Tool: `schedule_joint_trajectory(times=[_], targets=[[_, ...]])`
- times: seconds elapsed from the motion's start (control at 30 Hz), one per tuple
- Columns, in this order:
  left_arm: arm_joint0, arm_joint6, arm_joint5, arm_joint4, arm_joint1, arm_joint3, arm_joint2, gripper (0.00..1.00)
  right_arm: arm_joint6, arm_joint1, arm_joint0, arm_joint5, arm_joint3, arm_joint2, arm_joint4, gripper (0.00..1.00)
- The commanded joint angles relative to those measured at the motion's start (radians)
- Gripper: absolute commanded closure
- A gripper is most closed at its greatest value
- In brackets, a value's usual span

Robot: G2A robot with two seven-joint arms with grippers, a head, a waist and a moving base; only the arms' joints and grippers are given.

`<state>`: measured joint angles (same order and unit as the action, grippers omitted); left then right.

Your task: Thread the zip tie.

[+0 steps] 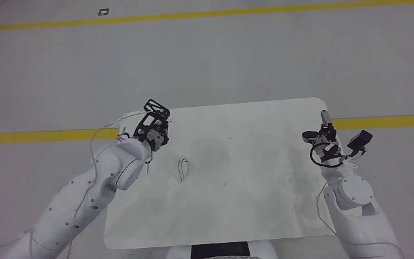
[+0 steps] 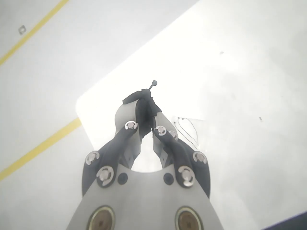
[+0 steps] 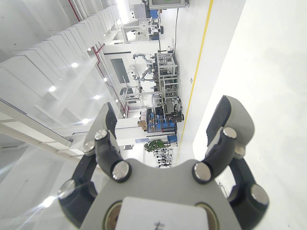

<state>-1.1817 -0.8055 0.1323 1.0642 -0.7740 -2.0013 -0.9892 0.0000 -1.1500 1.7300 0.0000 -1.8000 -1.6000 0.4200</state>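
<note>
My left gripper (image 2: 145,96) is shut on a thin black zip tie (image 2: 153,84). Its small square head sticks out just past the fingertips. In the top view this gripper (image 1: 157,111) hovers over the table's far left corner. A dark, thin looped zip tie (image 1: 184,169) lies flat on the white table (image 1: 259,194) just to its right, and it shows beside the fingers as zip tie loops (image 2: 189,130). My right gripper (image 3: 165,118) is open with nothing between its pads and points away from the table. It hangs at the table's right edge (image 1: 318,129).
The table top is bare apart from the looped zip tie, faint smudges and a few small dark specks (image 2: 221,53). Yellow floor lines (image 1: 194,14) run behind and beside the table. Machinery racks (image 3: 165,77) stand far off in the hall.
</note>
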Motion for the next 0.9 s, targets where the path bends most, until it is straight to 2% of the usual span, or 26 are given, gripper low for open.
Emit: schedule_joint_trajectory(times=[0.0, 0.07, 0.13, 0.27, 0.37, 0.5, 0.67, 0.73, 0.87], targets=[[-0.018, 0.046, -0.013, 0.06, 0.004, -0.013, -0.017, 1.0, 0.0, 0.0, 0.0, 0.0, 0.0, 0.0, 0.0, 0.0], [-0.039, 0.088, -0.021, 0.093, 0.008, -0.023, -0.034, 1.0, 0.0, 0.0, 0.0, 0.0, 0.0, 0.0, 0.0, 0.0], [-0.063, 0.129, -0.046, 0.135, 0.014, -0.03, -0.055, 1.0, 0.0, 0.0, 0.0, 0.0, 0.0, 0.0, 0.0, 0.0], [-0.109, 0.195, -0.078, 0.141, 0.023, -0.028, -0.117, 1.0, 0.0, 0.0, 0.0, 0.0, 0.0, 0.0, 0.0, 0.0], [-0.146, 0.262, -0.132, 0.14, 0.032, -0.029, -0.171, 1.0, 0.0, 0.0, 0.0, 0.0, 0.0, 0.0, 0.0, 0.0], [-0.195, 0.373, -0.239, 0.163, 0.044, -0.016, -0.24, 1.0, 0.0, 0.0, 0.0, 0.0, 0.0, 0.0, 0.0, 0.0], [-0.248, 0.535, -0.323, 0.174, 0.052, 0.024, -0.308, 1.0, 0.0, 0.0, 0.0, 0.0, 0.0, 0.0, 0.0, 0.0], [-0.263, 0.586, -0.348, 0.17, 0.051, 0.036, -0.314, 1.0, 0.0, 0.0, 0.0, 0.0, 0.0, 0.0, 0.0, 0.0], [-0.265, 0.592, -0.351, 0.17, 0.051, 0.039, -0.315, 1.0, 0.0, 0.0, 0.0, 0.0, 0.0, 0.0, 0.0, 0.0]])
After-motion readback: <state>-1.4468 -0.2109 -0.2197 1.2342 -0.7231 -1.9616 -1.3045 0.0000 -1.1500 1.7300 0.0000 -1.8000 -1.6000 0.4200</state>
